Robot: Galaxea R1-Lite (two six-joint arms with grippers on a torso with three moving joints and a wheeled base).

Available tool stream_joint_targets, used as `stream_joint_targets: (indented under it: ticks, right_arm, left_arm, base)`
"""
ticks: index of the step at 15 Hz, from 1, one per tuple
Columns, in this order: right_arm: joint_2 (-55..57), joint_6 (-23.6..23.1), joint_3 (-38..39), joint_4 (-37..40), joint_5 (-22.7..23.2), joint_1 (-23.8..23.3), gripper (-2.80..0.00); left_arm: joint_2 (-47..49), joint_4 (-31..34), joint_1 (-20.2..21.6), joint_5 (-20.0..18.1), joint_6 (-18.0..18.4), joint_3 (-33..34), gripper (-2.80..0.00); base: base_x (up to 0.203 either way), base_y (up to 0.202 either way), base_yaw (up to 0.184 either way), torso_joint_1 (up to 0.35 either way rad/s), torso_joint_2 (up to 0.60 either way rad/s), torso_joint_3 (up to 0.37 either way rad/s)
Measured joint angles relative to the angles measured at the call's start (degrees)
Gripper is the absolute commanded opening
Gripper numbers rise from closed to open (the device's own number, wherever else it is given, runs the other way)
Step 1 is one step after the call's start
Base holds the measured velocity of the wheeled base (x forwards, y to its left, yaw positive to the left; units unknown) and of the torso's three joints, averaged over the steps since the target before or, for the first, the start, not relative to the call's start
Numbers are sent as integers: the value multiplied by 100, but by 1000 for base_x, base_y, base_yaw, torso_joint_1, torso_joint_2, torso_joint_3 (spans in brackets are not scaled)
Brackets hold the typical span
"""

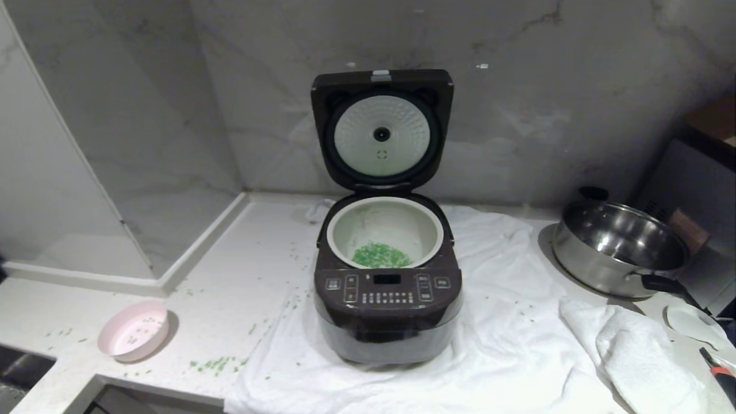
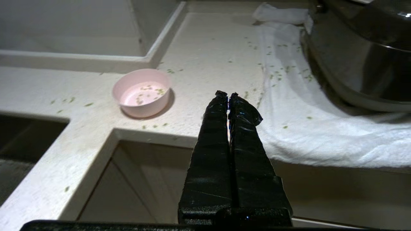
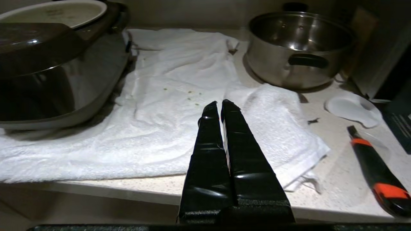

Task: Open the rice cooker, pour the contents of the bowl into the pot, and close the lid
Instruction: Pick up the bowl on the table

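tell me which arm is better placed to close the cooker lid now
Probably the left, narrowly. The lid stands open at centre; both grippers, left and right, are shut and empty at the counter edge.

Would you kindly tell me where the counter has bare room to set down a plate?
Free patch: the counter between the pink bowl and the rice cooker, though green bits are scattered there. Crowded: the right side, with towel, steel pan and small white dish.

Two long black fingers (image 2: 221, 128) wrapped in shiny crinkled tape on each gripper, narrow at tips, wide at base.
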Motion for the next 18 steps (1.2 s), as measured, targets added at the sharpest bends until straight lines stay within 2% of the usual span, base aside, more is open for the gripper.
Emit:
stream_joint_targets:
  ticks: [5,12,14,16,18]
  right_arm:
    - [0,4,0,2,0,0,-280]
    - [0,2,0,-2,0,0,-280]
    - [0,4,0,5,0,0,-280]
    - [0,6,0,2,0,0,-280]
    - [0,5,0,2,0,0,-280]
  left_arm:
    - [2,6,-2,-11,43,0,-280]
    - [2,9,-2,-9,50,-2,-280]
    - [5,0,-11,2,-32,0,-280]
    - [5,-5,-16,53,-291,0,-280]
    - [5,11,-16,75,-333,-7,-280]
  base:
    - [10,0,-1,-1,0,1]
    - [183,0,2,4,4,4]
    - [53,0,0,10,5,1]
    - [0,0,0,0,0,0]
    - [0,0,0,0,0,0]
